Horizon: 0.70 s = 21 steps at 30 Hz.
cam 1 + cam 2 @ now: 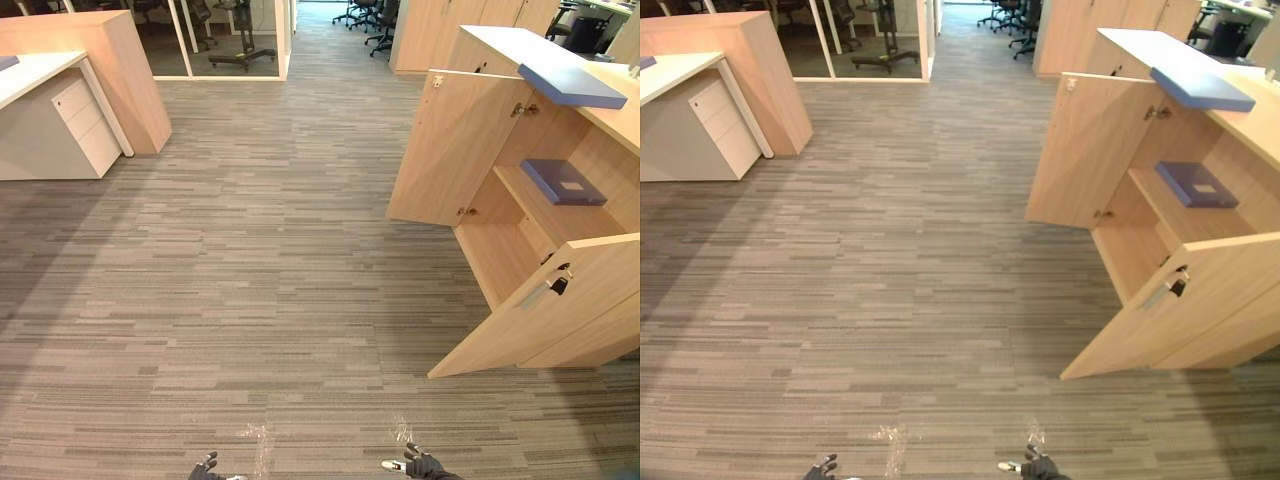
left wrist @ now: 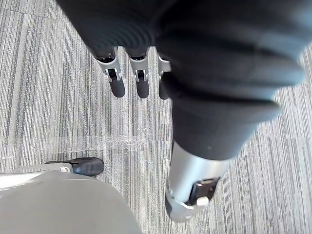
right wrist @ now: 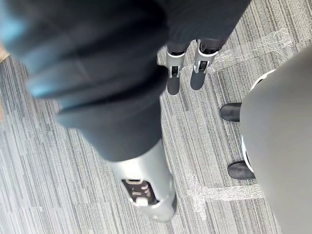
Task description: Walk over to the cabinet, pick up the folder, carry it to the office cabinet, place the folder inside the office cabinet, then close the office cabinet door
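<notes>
At 2 o'clock, folder [image 1: 562, 181] lies on shelf [image 1: 530, 205] inside open cabinet [image 1: 492, 255]. Left hand [image 1: 205, 466] and right hand [image 1: 420, 464] hang at 6 o'clock, fingers straight, holding nothing. Probably door-closing next: step close, push near door [image 1: 540, 310] flat by its free edge.

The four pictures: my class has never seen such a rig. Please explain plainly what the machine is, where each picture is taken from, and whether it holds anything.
It is a two-legged humanoid robot. The two wide pictures come from its head cameras, looking down at carpet and an open wooden cabinet with one blue folder on its shelf and a second folder on top. The two close pictures come from wrist cameras. The left hand and right hand hang open, holding nothing.
</notes>
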Tool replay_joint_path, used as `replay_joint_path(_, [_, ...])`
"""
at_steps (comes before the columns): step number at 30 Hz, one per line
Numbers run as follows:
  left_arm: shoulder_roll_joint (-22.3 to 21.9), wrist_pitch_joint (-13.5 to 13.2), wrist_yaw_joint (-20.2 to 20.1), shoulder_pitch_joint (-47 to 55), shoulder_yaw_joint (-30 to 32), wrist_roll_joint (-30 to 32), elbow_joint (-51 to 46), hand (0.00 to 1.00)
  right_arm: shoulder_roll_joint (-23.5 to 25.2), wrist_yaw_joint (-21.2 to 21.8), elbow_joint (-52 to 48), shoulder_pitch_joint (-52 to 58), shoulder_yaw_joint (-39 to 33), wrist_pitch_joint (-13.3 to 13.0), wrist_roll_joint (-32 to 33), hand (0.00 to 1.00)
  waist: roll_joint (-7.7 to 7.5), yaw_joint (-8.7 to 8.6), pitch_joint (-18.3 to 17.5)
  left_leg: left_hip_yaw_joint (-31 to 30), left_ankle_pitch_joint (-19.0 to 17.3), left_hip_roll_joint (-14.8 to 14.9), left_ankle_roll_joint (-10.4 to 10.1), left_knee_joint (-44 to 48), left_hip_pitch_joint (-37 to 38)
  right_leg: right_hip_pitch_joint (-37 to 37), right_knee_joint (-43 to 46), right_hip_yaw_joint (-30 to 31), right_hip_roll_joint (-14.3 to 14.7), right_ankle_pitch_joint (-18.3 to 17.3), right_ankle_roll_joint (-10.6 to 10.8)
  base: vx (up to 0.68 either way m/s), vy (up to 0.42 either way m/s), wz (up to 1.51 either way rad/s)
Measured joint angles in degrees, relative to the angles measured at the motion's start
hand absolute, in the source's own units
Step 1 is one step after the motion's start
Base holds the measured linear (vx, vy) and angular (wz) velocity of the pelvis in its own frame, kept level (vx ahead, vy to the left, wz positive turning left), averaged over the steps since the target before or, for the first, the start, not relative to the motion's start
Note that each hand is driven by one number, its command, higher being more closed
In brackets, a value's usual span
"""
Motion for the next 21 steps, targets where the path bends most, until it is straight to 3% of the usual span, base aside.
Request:
replay_joint_path(7, [0.4, -0.7, 2.6, -0.2, -2.1, 3.6, -0.6, 0.00, 0.0, -0.9, 0.0, -0.8, 0.6, 0.0, 0.0, 0.00, 0.13, -0.01, 1.3, -0.2, 0.1, -0.2, 0.1, 0.0, -0.1, -0.1, 0.0, -0.3, -0.2, 0.0, 0.0, 0.00, 0.000, 0.00])
replay_joint_path(14, [0.9, -0.5, 2.0, -0.5, -3.0, 3.6, -0.5, 0.00, -0.1, -1.1, 0.0, -1.0, 1.2, -0.1, 0.0, 0.00, 0.14, -0.19, 1.3, -0.7, 0.2, -0.4, 0.2, 0.1, -1.1, -0.8, 0.0, -1.0, -0.4, -0.1, 0.0, 0.00, -0.003, 0.08])
replay_joint_path(17, [1.4, -0.1, 1.4, -2.0, -3.5, 2.6, -0.5, 0.00, -0.1, -0.6, 0.0, -1.6, -0.1, 0.0, 0.1, 0.00, -0.07, -0.65, 3.4, -2.5, -4.3, -1.4, -0.3, 11.2, -6.6, -0.6, 1.5, -3.6, -1.3, -1.1, -0.1, -0.02, 0.018, 0.39])
replay_joint_path(19, [1.4, -0.1, 1.2, -2.2, -2.5, 0.8, -1.5, 0.00, -0.3, -0.3, -0.2, -1.9, -0.9, 0.0, 0.1, 0.00, -0.16, -0.17, 5.0, 0.1, -7.4, -1.3, -2.7, 22.3, -11.0, -0.3, 3.5, -3.5, -2.1, -3.6, -0.9, -0.07, 0.085, 0.11])
replay_joint_path(21, [1.3, -0.3, 0.9, -2.3, -0.8, -0.3, -2.4, 0.00, -0.6, -0.2, -0.6, -2.0, -1.1, 0.1, 0.1, 0.00, -0.13, -0.03, 6.3, 3.5, -9.2, -0.8, -3.1, 32.3, -16.5, 0.4, 4.3, -3.5, -2.9, -4.4, -1.1, -0.03, 0.057, -0.03])
